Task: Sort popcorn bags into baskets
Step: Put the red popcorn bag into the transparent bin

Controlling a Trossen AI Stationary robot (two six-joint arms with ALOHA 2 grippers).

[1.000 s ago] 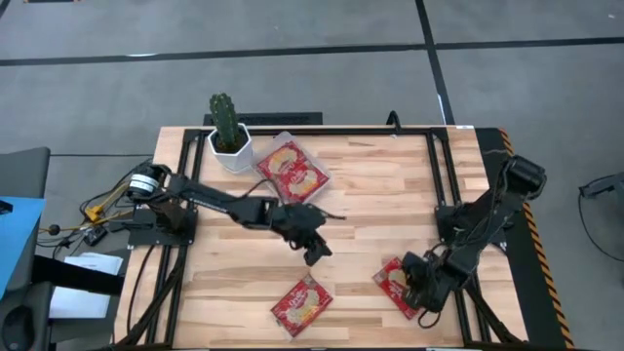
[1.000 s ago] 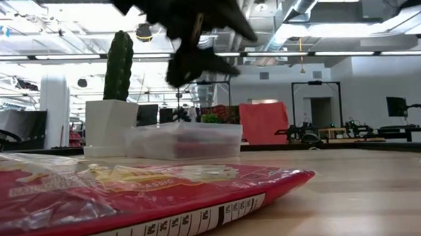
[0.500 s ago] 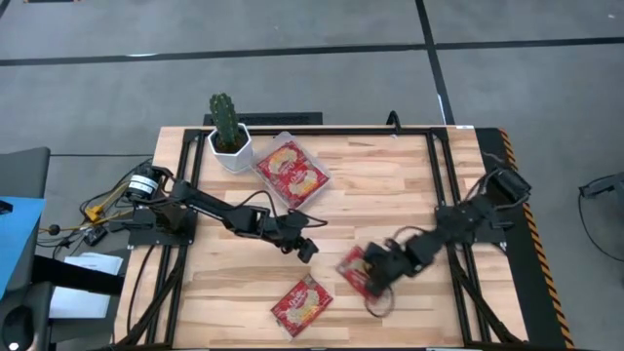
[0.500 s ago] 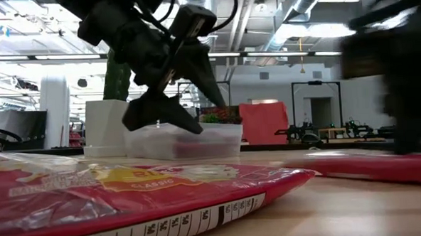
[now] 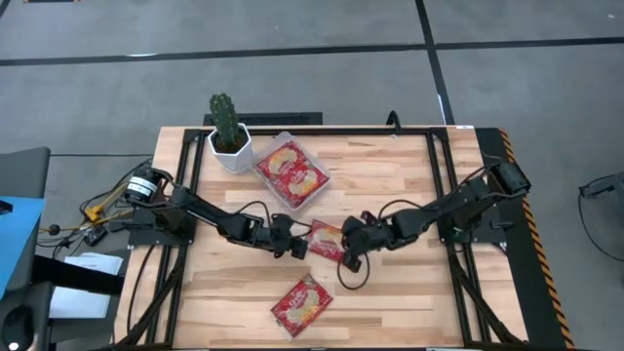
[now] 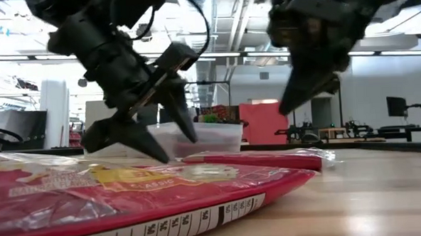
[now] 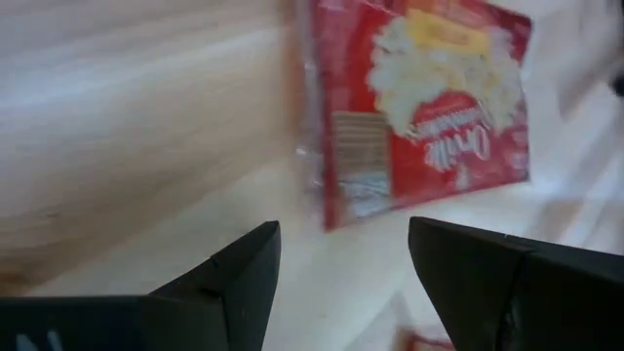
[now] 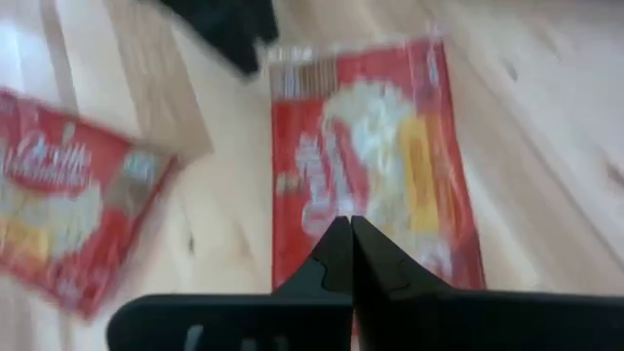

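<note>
A red popcorn bag (image 5: pixel 327 240) with a yellow picture lies flat near the table's middle, between my two grippers. My left gripper (image 5: pixel 295 246) is open and low at the bag's left end. In the left wrist view the bag (image 7: pixel 429 97) is ahead of the gripper (image 7: pixel 341 263), not between its fingers. My right gripper (image 5: pixel 349 249) is shut at the bag's right end. In the low view the right gripper (image 6: pixel 288 107) stands above the flat bag (image 6: pixel 255 159) with a gap between them. The clear basket (image 5: pixel 261 162) holds red bags.
A second popcorn bag (image 5: pixel 302 304) lies flat near the table's near edge, filling the foreground of the low view (image 6: pixel 128 193). A white pot with a cactus (image 5: pixel 231 146) stands at the far left corner beside the basket. Bare wood lies to the right.
My right gripper has swept from the near right corner toward the table's middle, sliding the popcorn bag along the wood to where it now lies. It now stands raised off the bag. My left gripper has come down close to the table and drawn slightly left.
</note>
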